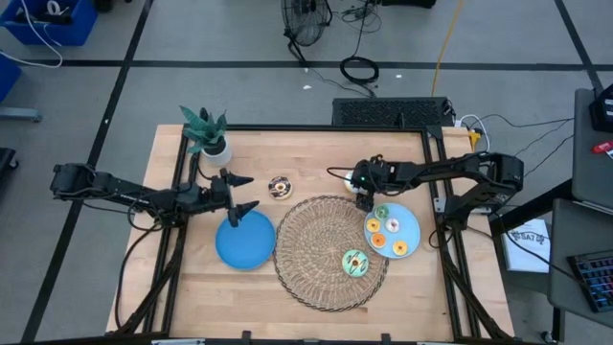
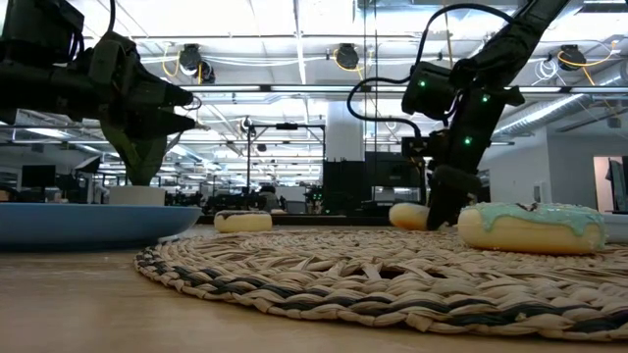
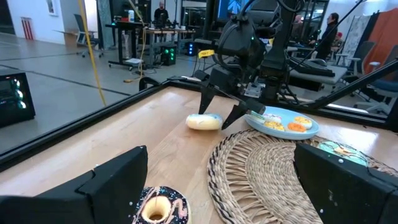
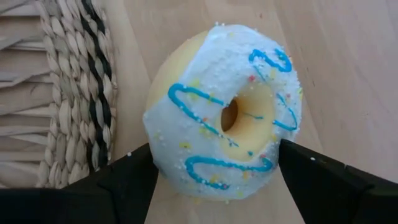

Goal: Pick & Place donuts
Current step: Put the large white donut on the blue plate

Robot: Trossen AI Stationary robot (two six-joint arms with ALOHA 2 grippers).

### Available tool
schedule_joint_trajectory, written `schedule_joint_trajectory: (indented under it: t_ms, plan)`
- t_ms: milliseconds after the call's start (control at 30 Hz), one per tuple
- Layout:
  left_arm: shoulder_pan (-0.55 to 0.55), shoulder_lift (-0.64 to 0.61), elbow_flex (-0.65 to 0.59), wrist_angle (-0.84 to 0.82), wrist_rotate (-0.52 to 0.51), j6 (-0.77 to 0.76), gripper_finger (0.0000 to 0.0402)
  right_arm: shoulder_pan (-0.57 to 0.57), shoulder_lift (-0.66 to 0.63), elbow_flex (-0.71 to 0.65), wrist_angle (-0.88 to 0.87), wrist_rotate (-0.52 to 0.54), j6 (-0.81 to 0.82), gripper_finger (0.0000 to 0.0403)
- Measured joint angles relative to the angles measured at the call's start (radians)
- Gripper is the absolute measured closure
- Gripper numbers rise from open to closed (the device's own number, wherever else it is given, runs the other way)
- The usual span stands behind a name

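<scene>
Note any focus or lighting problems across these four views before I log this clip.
High view: even light, sharp. Low view: bright ceiling lights backlight the arms into silhouettes; mat soft up close. Left wrist view: own fingers blurred, chocolate donut soft. Right wrist view: white donut sharp, evenly lit, fingers dark.

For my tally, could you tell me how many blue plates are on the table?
2: one bare blue plate left of the woven mat, and one plate right of it, holding small donuts.
</scene>
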Motion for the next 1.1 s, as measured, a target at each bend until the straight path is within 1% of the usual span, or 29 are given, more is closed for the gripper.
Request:
schedule_joint_trajectory:
  t_ms: [233,633,767,900,1100]
  plan:
    - [0.0,0.0,0.0,0.0,0.0,0.0,0.0005,0.003,-0.006,0.0,-0.002,-0.004,0.001,0.0092]
    - [0.0,0.0,0.0,0.001,0.001,0.0,0.0005,0.002,-0.115,-0.001,-0.054,-0.008,0.011,0.0084]
    - [0.0,0.0,0.0,0.002,0.002,0.0,0.0005,-0.017,-0.106,0.0,-0.076,-0.021,0.009,0.0084]
    - [0.0,0.0,0.0,0.002,0.004,0.0,0.0005,-0.039,-0.084,-0.001,-0.072,-0.088,0.0,0.0084]
    - [0.0,0.0,0.0,0.001,0.004,0.0,0.0005,-0.052,-0.077,-0.001,-0.053,-0.087,-0.044,0.0084]
